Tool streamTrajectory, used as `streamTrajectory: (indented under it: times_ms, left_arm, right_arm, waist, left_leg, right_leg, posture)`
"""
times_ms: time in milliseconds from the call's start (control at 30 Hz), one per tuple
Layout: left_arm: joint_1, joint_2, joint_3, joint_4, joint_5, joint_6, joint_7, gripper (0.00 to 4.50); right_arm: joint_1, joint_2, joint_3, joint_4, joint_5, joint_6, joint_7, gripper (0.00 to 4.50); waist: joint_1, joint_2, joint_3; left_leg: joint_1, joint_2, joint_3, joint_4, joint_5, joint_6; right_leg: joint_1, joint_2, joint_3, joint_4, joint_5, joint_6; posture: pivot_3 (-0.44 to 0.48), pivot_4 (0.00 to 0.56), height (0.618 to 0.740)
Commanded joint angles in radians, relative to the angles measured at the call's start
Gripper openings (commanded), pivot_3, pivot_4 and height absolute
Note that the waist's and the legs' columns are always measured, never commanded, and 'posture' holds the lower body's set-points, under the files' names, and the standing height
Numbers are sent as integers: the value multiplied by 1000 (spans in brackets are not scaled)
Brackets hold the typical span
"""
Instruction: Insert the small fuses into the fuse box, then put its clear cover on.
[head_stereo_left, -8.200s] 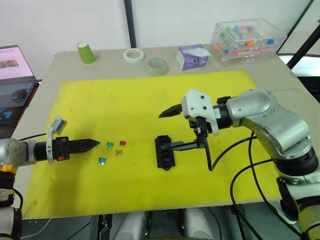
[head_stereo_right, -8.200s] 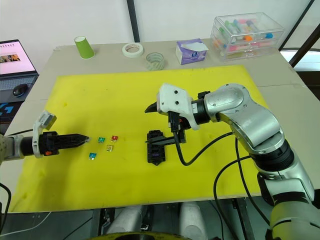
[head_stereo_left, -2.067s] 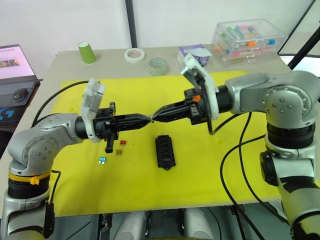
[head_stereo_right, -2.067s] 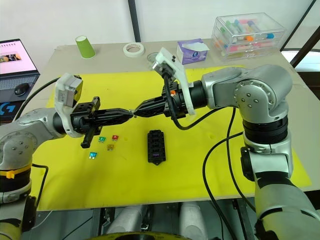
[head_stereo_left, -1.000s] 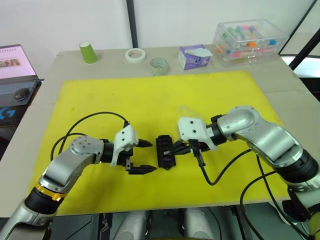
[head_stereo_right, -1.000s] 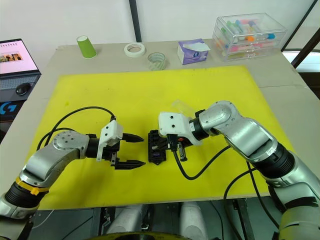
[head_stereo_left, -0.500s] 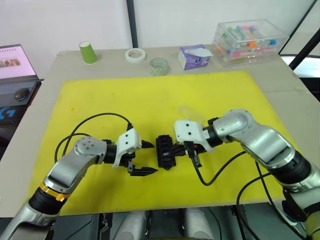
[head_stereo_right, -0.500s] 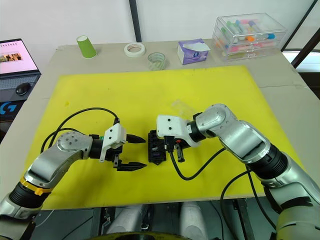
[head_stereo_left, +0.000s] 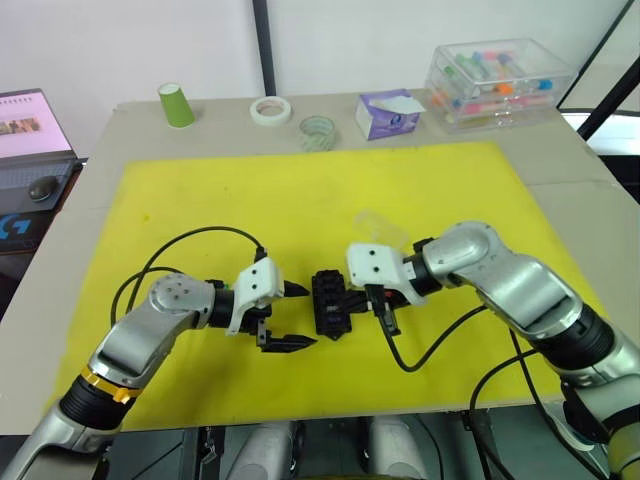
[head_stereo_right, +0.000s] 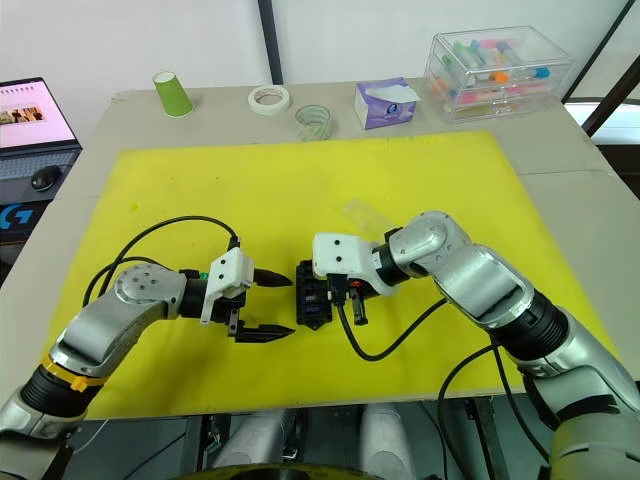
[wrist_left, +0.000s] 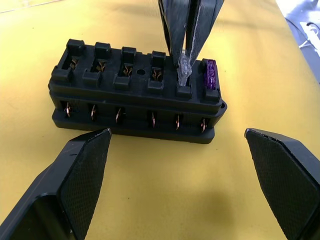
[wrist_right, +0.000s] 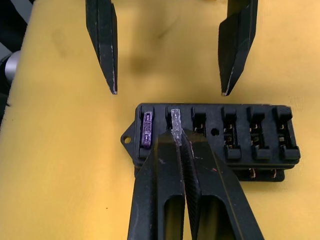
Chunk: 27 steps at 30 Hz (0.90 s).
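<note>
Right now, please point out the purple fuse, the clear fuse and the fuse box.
purple fuse (wrist_right: 147, 130): right wrist view, its seated body.
clear fuse (wrist_right: 175, 118): right wrist view, its part above the fingertips.
fuse box (wrist_left: 125, 89): left wrist view, its black side wall.

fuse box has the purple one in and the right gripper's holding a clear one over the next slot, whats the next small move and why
Probably press straight down. The right gripper pinches the grey-clear fuse, which stands upright at the slot beside the purple fuse in the fuse box and rises above it, so it seems not fully seated. The left gripper waits open beside the box.
</note>
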Motion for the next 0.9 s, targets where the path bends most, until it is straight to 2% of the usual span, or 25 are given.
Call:
streamTrajectory:
  times_ms: [33, 567, 900]
  left_arm:
    - [5, -4, 13, -24, 1, -16, 3, 4491]
    - [11, -13, 10, -27, 2, -19, 9, 4491]
    - [17, -19, 8, -32, 5, -18, 13, 4491]
  right_arm:
    - [-2, 2, 12, -16, -14, 25, 0, 0]
    - [-95, 20, -24, -65, 43, 183, -2, 0]
    - [-102, 18, -18, -84, 57, 202, -10, 0]
  waist:
    - [0, 0, 0]
    - [0, 0, 0]
    - [0, 0, 0]
  left_leg:
    - [0, 0, 0, 0, 0, 0]
    - [0, 0, 0, 0, 0, 0]
    - [0, 0, 0, 0, 0, 0]
  right_leg:
    - [0, 0, 0, 0, 0, 0]
    - [0, 0, 0, 0, 0, 0]
    - [0, 0, 0, 0, 0, 0]
  posture:
    - [0, 150, 740]
    - [0, 150, 740]
    - [0, 150, 740]
